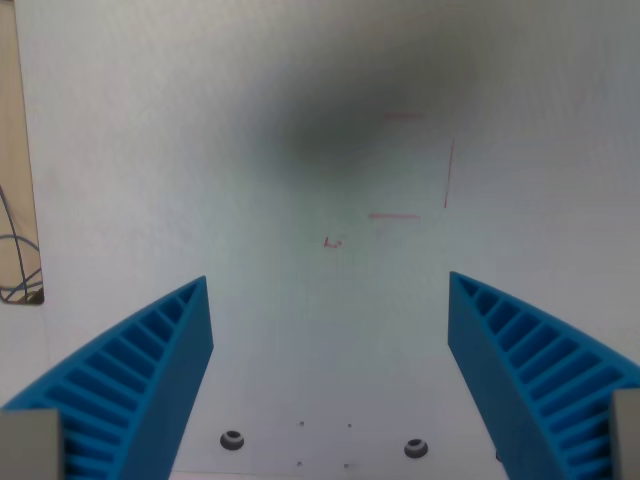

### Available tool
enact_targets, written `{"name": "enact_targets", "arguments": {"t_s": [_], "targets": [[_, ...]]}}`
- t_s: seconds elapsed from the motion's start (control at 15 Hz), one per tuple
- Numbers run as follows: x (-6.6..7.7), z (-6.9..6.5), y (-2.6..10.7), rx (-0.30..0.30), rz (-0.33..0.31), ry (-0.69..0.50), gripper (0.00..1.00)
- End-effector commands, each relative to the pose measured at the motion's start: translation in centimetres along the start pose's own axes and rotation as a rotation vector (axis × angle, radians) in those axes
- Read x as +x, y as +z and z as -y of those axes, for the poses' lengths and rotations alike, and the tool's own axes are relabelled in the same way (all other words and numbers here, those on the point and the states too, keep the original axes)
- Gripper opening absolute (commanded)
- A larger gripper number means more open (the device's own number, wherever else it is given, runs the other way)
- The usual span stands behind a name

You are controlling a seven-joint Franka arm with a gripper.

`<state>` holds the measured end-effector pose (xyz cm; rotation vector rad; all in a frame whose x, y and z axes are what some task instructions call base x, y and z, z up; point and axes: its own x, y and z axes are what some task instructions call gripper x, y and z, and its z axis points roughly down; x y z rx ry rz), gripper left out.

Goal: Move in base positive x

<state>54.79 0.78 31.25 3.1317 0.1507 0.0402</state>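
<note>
The gripper [328, 285] hangs over the white desk [300, 330], its blue ribbed jaws spread wide and holding nothing; this arm is itself what the task moves. Between the jaws, toward 12 o'clock, sit faint red pen marks [405, 215] under a blurred dark shadow. At 6 o'clock lie two screw holes [232, 439]. At 9 o'clock the desk edge shows cables [18, 265]. The likeliest risk, I judge, is drifting off axis toward that edge and snagging the cables.

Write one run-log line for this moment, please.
gripper: open, jaws wide apart, nothing held | below: white surface with faint red marks, two screws | wrist view's left: cables
</note>
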Motion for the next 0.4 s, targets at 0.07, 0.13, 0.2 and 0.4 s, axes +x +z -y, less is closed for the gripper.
{"name": "enact_targets", "arguments": {"t_s": [0.07, 0.13, 0.2, 0.4], "targets": [[1.6, -0.6, -0.3, 0.004, 0.033, -0.011, 1.0], [2.1, -0.7, -0.2, 0.004, 0.033, -0.011, 1.0], [2.6, -0.8, -0.2, 0.004, 0.033, -0.011, 1.0], [4.1, -1.1, 0.0, 0.004, 0.033, -0.011, 1.0]]}}
